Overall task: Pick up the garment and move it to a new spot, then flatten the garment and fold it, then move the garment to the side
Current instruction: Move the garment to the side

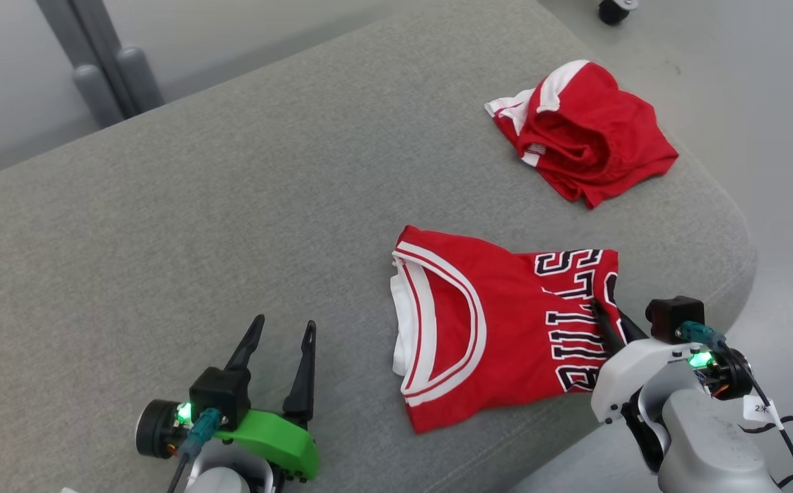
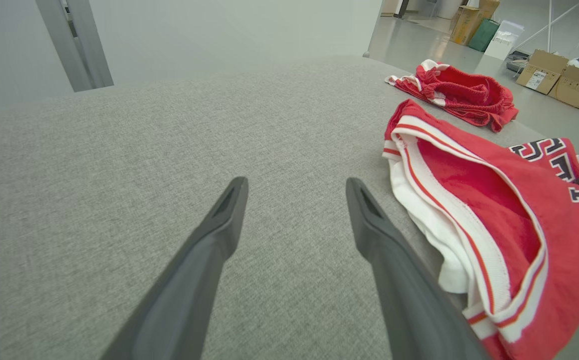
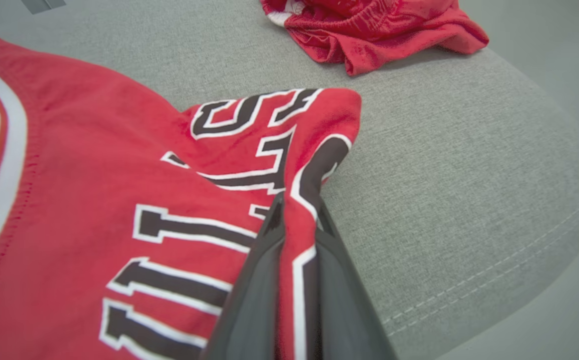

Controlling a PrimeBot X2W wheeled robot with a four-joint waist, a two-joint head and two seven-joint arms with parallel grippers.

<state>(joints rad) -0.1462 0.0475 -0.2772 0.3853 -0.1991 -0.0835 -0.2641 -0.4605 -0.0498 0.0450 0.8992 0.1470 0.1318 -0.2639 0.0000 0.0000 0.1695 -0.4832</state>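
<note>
The red jersey-style garment (image 1: pixel 499 322), with white striped trim and black-and-white block lettering, lies on the grey fabric cushion (image 1: pixel 164 239), near its front right corner. The right tool (image 1: pixel 600 308) is closed on the garment's lettered right edge, with the cloth pinched between both fingers. The left tool (image 1: pixel 284 323) stands wide open and holds nothing. It sits left of the garment's white-trimmed edge, apart from it. A smaller crumpled red-and-white cloth (image 1: pixel 585 133) lies farther back, separate.
</note>
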